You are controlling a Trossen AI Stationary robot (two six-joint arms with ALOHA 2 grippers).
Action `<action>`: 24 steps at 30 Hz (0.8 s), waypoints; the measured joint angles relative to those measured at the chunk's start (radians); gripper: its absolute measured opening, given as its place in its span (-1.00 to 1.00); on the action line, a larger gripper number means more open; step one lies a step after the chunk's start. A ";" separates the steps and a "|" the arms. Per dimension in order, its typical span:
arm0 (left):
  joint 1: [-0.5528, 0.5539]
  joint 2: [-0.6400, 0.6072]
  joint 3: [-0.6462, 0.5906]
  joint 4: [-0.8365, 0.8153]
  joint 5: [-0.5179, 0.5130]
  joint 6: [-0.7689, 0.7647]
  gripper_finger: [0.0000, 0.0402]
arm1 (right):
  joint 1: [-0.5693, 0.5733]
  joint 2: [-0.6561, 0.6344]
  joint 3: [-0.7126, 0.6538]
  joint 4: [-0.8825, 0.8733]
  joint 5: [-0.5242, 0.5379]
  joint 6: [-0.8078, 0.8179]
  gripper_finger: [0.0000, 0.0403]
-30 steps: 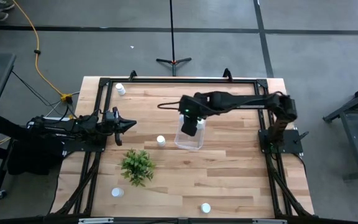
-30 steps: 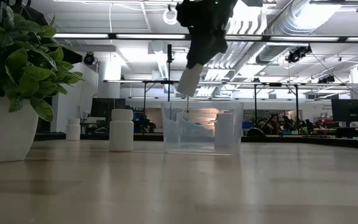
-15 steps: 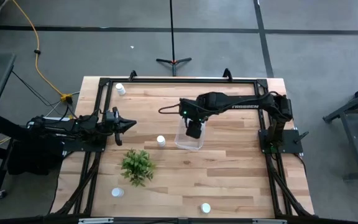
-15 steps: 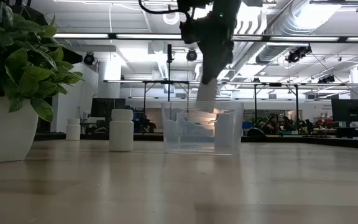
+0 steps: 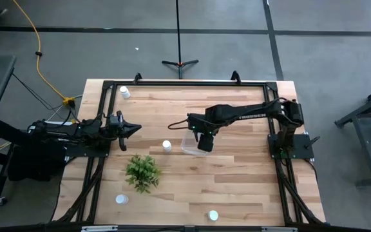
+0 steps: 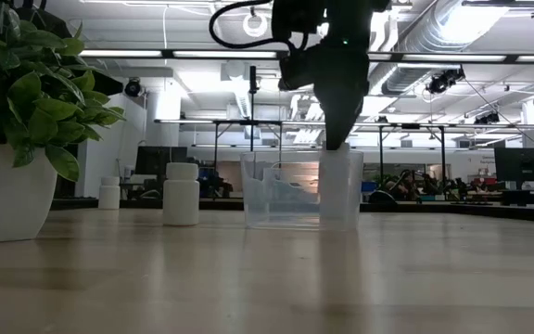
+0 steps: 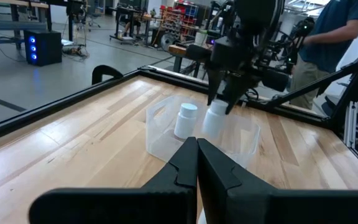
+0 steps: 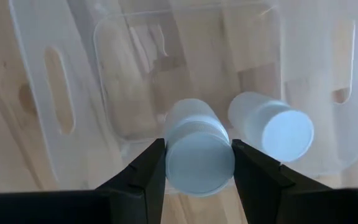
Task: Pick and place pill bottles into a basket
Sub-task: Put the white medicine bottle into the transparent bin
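The clear basket [image 5: 190,145] stands mid-table, and one white pill bottle [image 8: 272,127] is inside it. My right gripper [image 5: 203,139] hangs over the basket, pointing down, shut on a second pill bottle [image 8: 197,152] that reaches down between the basket's walls [image 6: 339,186]. Loose pill bottles stand on the table just left of the basket [image 5: 167,145], at the far left [image 5: 125,92], at the near left [image 5: 121,199] and at the near edge [image 5: 212,215]. My left gripper [image 5: 134,129] waits shut and level at the table's left side. My right gripper pinches the pill bottle's round side wall [image 8: 171,138] between its two fingers [image 8: 150,173], near the bottle's upper end. The fingers come from above, pointing down. The bottle stands upright below them inside the basket; whether its bottom rests on the basket's floor I cannot tell.
A small green plant [image 5: 142,172] in a white pot [image 6: 3,199] stands near-left of the basket. A black frame rail [image 5: 185,83] runs along the table's far edge. A person [image 7: 331,31] stands beyond the table in the left wrist view.
My right gripper has gone down over the basket and tipped from slanting to nearly straight down. The pill bottle it holds was tilted above the basket's rim; it now stands upright inside the basket's walls.
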 joint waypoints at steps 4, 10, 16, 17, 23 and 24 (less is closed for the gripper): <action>0.000 0.000 0.000 0.000 0.000 0.000 -0.77 | -0.004 0.000 -0.010 0.038 0.018 -0.004 -0.27; 0.000 0.000 0.000 0.000 0.000 0.000 -0.77 | -0.010 0.002 -0.015 0.050 0.028 -0.046 -0.27; 0.000 0.000 0.000 0.000 0.000 0.000 -0.77 | -0.014 0.004 -0.014 0.065 0.037 -0.075 -0.27; 0.000 0.000 0.000 0.000 0.000 0.000 -0.77 | -0.016 0.004 -0.014 0.058 0.027 -0.076 -0.27; 0.000 0.000 0.000 0.000 0.000 0.000 -0.77 | -0.017 0.004 -0.014 0.044 0.049 -0.113 -0.27; 0.000 0.000 0.000 0.000 0.000 0.000 -0.77 | -0.021 0.004 -0.014 0.047 0.051 -0.116 -0.27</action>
